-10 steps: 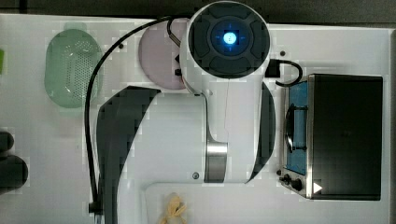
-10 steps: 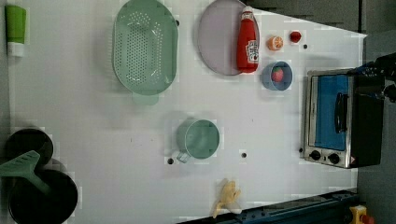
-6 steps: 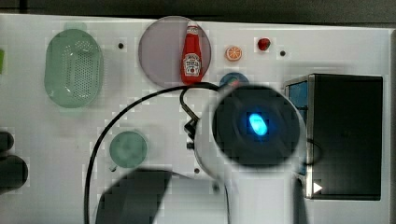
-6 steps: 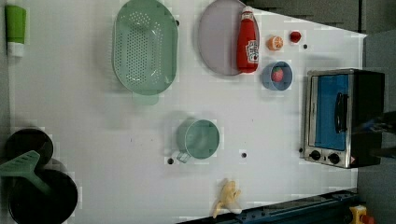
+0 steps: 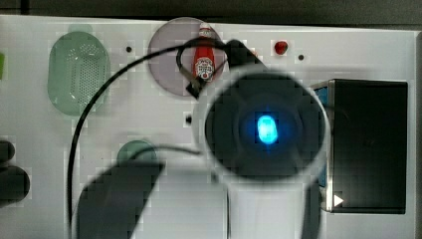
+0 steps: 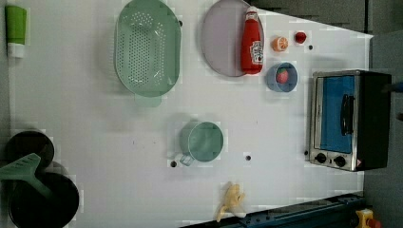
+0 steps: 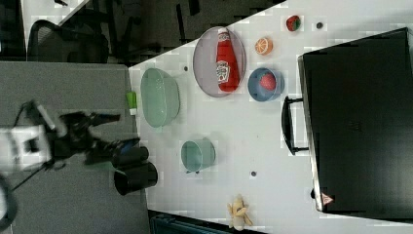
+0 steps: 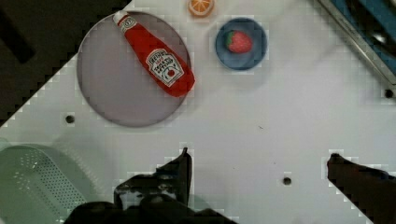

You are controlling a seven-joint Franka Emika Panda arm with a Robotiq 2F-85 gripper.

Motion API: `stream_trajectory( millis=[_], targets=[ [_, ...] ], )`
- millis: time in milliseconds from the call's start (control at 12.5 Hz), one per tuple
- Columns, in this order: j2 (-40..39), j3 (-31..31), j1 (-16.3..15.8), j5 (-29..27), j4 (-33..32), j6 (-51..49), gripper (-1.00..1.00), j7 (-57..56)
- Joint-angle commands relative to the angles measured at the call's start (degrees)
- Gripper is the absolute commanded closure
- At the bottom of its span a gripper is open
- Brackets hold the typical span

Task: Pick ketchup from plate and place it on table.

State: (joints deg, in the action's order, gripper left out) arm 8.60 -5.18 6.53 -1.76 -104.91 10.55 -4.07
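Note:
The ketchup (image 6: 252, 42) is a red bottle with a white cap. It lies on its side on the greyish-lilac plate (image 6: 221, 42), along the plate's edge nearest the left view's right. It also shows in the top view, ketchup (image 5: 204, 62) on plate (image 5: 166, 59), partly behind a black cable. In the wrist view my gripper (image 8: 259, 161) is open, its dark fingers (image 8: 184, 163) spread wide over bare white table (image 8: 280, 116) with nothing between them. The ketchup (image 8: 156, 60) and plate (image 8: 116, 93) lie well clear of both fingers.
A green perforated basket (image 6: 147, 47) lies beside the plate. A blue dish with a strawberry (image 6: 281, 77), an orange slice (image 6: 280, 43), a green mug (image 6: 202, 141), a toaster oven (image 6: 349, 118) and a banana (image 6: 231, 202) stand around. The arm's round body (image 5: 266, 127) covers the top view's middle.
The arm's round body swung off the plate toward the top view's lower right, uncovering the ketchup, and now looks larger. The ketchup has not moved.

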Motion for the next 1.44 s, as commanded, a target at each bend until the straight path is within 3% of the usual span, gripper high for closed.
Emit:
stream_trajectory(
  millis=[80, 880, 1440],
  targets=[
    [-9.6, -1.46, 0.05, 0.0, -3.29, 2.84, -1.0, -2.83],
    [-31.78, -2.9, -0.29, 0.21, 1.48, 23.25, -1.0, -31.07],
    [-45.72, -2.98, -0.97, 3.23, 12.2, 25.15, -1.0, -35.48]
  ],
)
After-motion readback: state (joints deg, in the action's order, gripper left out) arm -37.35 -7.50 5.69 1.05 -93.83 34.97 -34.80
